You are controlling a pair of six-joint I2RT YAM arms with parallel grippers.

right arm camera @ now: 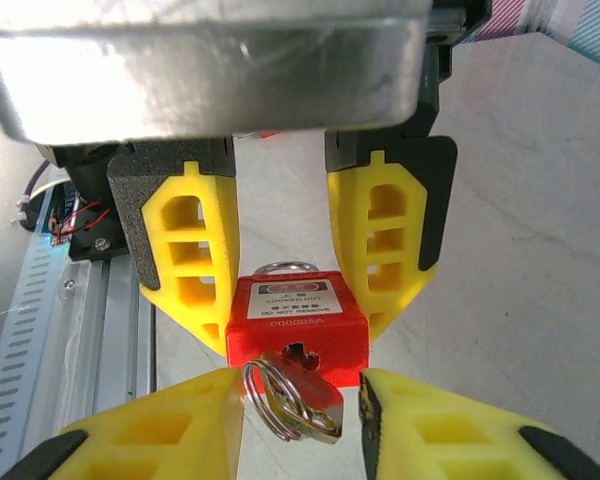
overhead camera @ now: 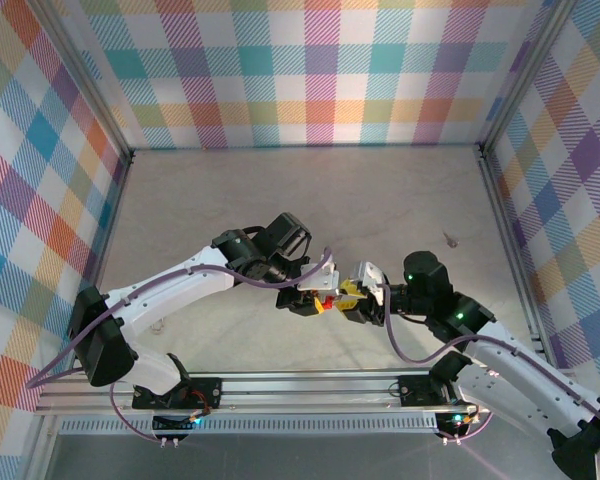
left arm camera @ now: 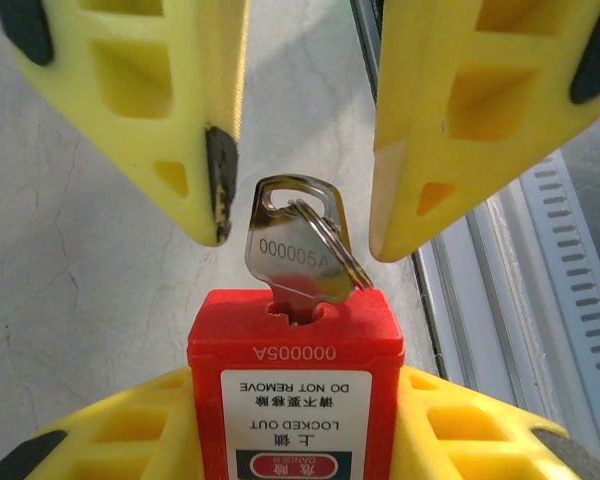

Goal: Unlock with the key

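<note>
A red padlock [left arm camera: 295, 380] with a white "LOCKED OUT" label is clamped between my left gripper's yellow fingers [left arm camera: 110, 435], held well above the table. A silver key [left arm camera: 290, 255] on a split ring sits in its keyhole. My right gripper [right arm camera: 300, 410] straddles the key [right arm camera: 310, 400]: one finger touches the ring, and a small gap remains at the other pad. In the top view the two grippers meet tip to tip at the padlock [overhead camera: 326, 301], the left gripper [overhead camera: 310, 300] coming from the left and the right gripper [overhead camera: 352, 300] from the right.
The grey table [overhead camera: 310, 200] is walled in by plaid panels [overhead camera: 320, 70] at the back and sides. An aluminium rail [overhead camera: 300, 385] carrying the arm bases runs along the near edge, just below the grippers. A small dark mark [overhead camera: 450, 238] lies at the right.
</note>
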